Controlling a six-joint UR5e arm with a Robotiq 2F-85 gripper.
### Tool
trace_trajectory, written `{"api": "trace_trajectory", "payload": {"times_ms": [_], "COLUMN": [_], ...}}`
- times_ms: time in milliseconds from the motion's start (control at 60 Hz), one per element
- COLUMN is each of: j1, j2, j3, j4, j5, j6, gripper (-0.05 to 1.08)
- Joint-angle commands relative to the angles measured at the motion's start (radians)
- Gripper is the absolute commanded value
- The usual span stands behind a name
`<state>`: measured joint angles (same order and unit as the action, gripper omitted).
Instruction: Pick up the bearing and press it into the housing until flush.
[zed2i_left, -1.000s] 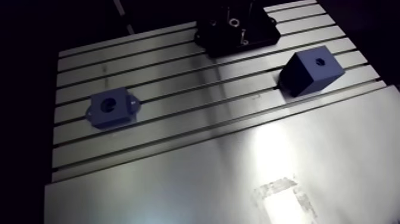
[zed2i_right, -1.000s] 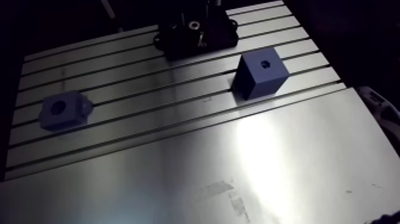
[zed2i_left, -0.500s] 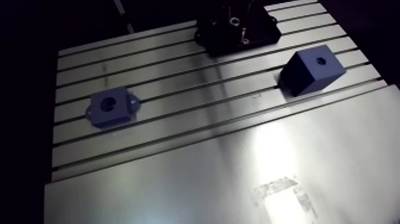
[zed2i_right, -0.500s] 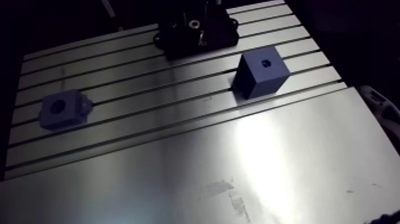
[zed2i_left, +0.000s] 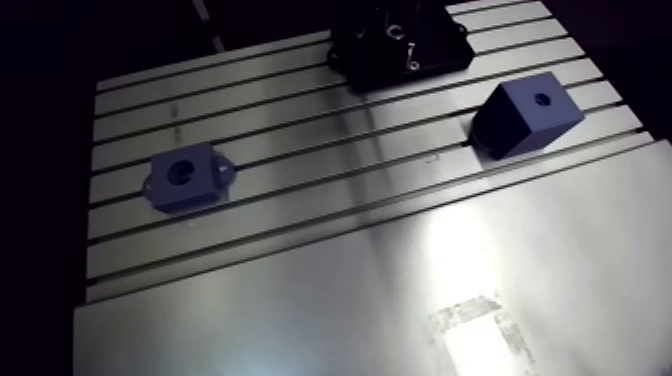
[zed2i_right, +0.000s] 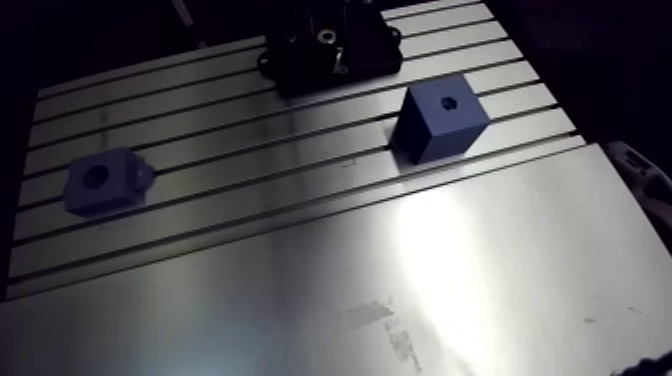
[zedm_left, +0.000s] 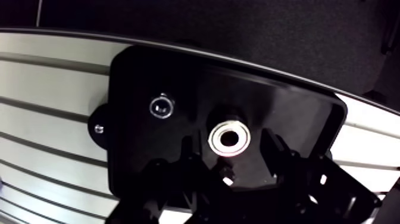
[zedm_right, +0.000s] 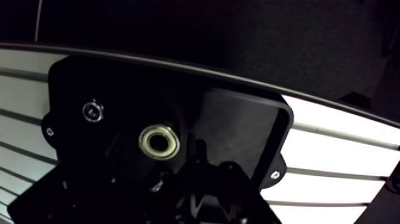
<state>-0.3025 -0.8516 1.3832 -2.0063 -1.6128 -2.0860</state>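
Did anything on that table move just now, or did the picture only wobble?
Only the arm view slid slightly, all of it together: the camera on the arm moved, not the parts. The black fixture, blue cube and flanged blue block lie as they did. These views show nothing taken hold of or let go.

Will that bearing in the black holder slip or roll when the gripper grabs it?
Probably slippery: the bearing is a small shiny ring. Being round, it could roll if dropped. It looks metal, so likely stiff and heavy for its size.
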Motion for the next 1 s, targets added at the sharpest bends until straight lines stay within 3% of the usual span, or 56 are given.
{"api": "trace_trajectory", "payload": {"times_ms": [17, 1000], "j1": [0.0, -0.002], "j2": [0.003, 0.009], "j3": [-0.003, 0.001], "j4": [-0.001, -0.001], "j5": [0.0, 0.0], "j6": [0.0, -0.003], "gripper": [0.41, 0.46]}}
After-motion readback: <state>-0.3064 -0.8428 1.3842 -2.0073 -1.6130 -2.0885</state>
